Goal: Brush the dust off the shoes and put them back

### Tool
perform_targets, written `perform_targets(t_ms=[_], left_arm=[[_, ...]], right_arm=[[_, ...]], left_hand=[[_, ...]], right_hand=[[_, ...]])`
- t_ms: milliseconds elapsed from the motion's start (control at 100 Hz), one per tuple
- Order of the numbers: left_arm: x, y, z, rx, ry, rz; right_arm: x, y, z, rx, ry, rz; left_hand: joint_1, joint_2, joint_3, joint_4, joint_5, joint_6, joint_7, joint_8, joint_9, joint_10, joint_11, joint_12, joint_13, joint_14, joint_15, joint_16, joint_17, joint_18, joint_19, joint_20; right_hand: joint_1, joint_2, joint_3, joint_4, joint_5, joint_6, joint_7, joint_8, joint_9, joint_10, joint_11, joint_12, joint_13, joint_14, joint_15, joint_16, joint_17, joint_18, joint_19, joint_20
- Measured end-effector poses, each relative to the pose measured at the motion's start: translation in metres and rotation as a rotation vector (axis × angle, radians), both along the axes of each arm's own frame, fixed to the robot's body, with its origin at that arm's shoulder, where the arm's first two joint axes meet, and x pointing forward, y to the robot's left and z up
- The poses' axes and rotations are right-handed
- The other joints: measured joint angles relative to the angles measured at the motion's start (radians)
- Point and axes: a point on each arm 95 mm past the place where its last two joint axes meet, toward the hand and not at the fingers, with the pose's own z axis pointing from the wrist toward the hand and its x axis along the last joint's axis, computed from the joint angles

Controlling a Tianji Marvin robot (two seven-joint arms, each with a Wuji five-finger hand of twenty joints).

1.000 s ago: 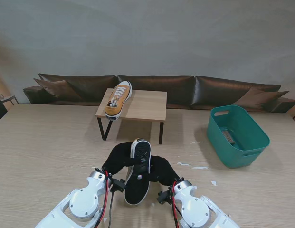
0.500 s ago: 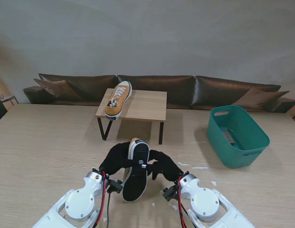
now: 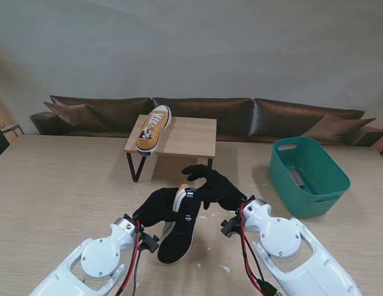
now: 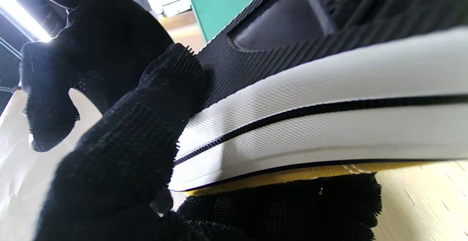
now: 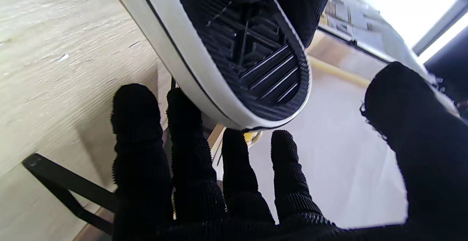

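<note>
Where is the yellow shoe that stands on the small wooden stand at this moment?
In the stand's view, the yellow shoe sits on the left end of the small wooden stand, in front of the brown sofa, far beyond both hands.

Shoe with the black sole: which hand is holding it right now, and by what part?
The left hand holds the shoe by its side, fingers on sole and white rim. The right hand is open, holding nothing.
</note>
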Motion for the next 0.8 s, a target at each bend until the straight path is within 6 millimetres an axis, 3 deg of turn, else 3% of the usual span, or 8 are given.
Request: perform_targets(t_ms=[140, 250, 390, 470, 580, 800], left_arm=[[0.000, -0.003, 0.001, 0.008, 0.000, -0.010], [-0.001, -0.003, 0.001, 0.009, -0.003, -0.012], [-0.001, -0.003, 0.001, 0.020, -0.014, -0.016], [-0.002, -0.003, 0.001, 0.031, -0.022, -0.016], [-0.004, -0.003, 0.001, 0.035, -0.030, -0.011], [-0.007, -0.002, -0.001, 0.027, -0.042, 0.014]], right_arm=[[0.000, 0.000, 0.005, -0.090, -0.033, 0.068], [-0.001, 0.003, 0.004, -0.233, -0.110, 0.087], [-0.002, 0.008, 0.002, -0.259, -0.115, 0.094], [-0.002, 0.010, 0.002, -0.284, -0.128, 0.095], [-0.003, 0.014, 0.002, -0.300, -0.159, 0.081], [-0.003, 0.019, 0.001, -0.342, -0.188, 0.087]], left_hand=[[0.001, 0.000, 0.000, 0.000, 0.000, 0.000, 0.000, 0.000, 0.000, 0.000, 0.000, 0.000, 0.000, 0.000, 0.000, 0.002, -0.001, 0.000, 0.000, 0.006], [0.001, 0.000, 0.000, 0.000, 0.000, 0.000, 0.000, 0.000, 0.000, 0.000, 0.000, 0.000, 0.000, 0.000, 0.000, 0.002, -0.001, 0.000, 0.000, 0.006], [0.001, 0.000, 0.001, 0.000, 0.000, 0.000, 0.001, 0.000, 0.000, 0.000, 0.000, 0.001, 0.000, 0.000, 0.000, 0.002, -0.001, 0.000, 0.000, 0.006], [0.001, 0.000, 0.001, 0.000, 0.000, 0.000, 0.001, -0.001, 0.000, 0.000, 0.000, 0.001, 0.000, 0.000, 0.000, 0.002, -0.001, 0.000, 0.000, 0.006], [0.001, 0.000, 0.001, 0.000, 0.000, 0.000, 0.001, -0.002, 0.000, 0.000, 0.000, 0.002, 0.000, 0.000, 0.000, 0.002, -0.001, 0.000, 0.000, 0.008], [0.001, -0.002, -0.004, 0.000, 0.006, -0.002, 0.001, -0.003, 0.000, 0.000, 0.000, 0.011, 0.000, 0.000, 0.001, 0.002, -0.001, 0.000, 0.000, 0.010]], right_hand=[[0.017, -0.052, 0.039, 0.000, 0.013, -0.037, 0.000, 0.000, -0.026, -0.007, -0.024, -0.011, -0.007, -0.003, -0.010, -0.008, 0.000, 0.000, 0.000, 0.000], [0.017, -0.073, 0.077, 0.000, 0.048, -0.043, 0.035, 0.047, -0.026, -0.007, 0.003, -0.011, -0.008, -0.019, 0.033, 0.009, 0.000, 0.000, 0.010, 0.000], [0.017, -0.073, 0.115, 0.000, 0.052, 0.009, 0.062, 0.121, -0.026, -0.007, 0.070, 0.038, 0.011, -0.036, 0.139, 0.054, 0.000, -0.011, 0.072, 0.014], [0.020, -0.109, 0.143, 0.000, 0.051, 0.057, 0.076, 0.152, -0.018, -0.007, 0.130, 0.078, 0.048, -0.053, 0.223, 0.082, 0.000, -0.013, 0.121, 0.014], [0.055, -0.123, 0.208, 0.000, 0.078, 0.102, 0.146, 0.183, 0.089, -0.001, 0.183, 0.128, 0.151, -0.082, 0.359, 0.130, 0.000, -0.026, 0.189, 0.014], [0.101, -0.171, 0.253, 0.000, 0.085, 0.148, 0.225, 0.229, 0.189, 0.002, 0.293, 0.225, 0.251, -0.090, 0.482, 0.178, 0.002, -0.063, 0.287, 0.014]])
